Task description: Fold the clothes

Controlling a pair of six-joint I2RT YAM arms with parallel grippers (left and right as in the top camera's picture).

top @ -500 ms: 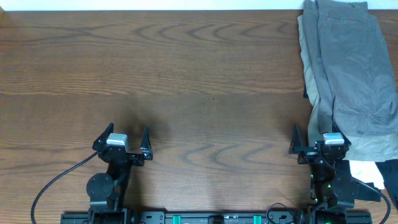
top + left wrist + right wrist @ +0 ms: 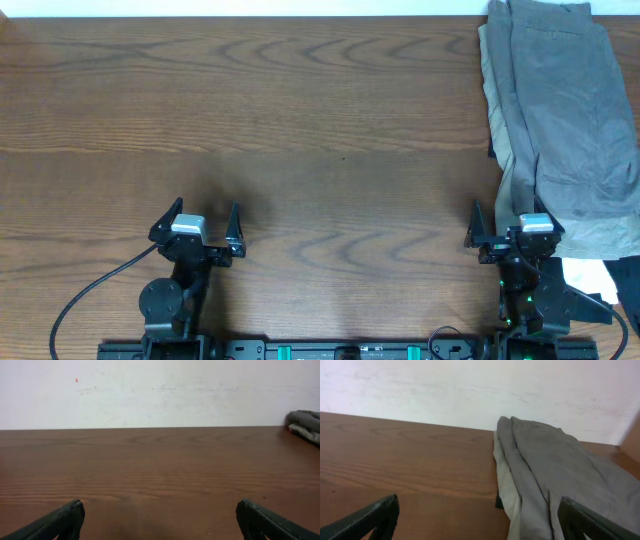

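A mid-grey pair of shorts lies folded on top of a khaki-beige pair at the right edge of the table. Both also show in the right wrist view, grey over beige. The pile's end shows small at the far right of the left wrist view. My right gripper is open and empty at the near end of the pile, its right finger over the cloth. My left gripper is open and empty over bare wood at the front left.
A white cloth or paper piece lies beside the right arm at the front right. The brown wooden table ends at a white wall at the back. A black cable loops by the left arm's base.
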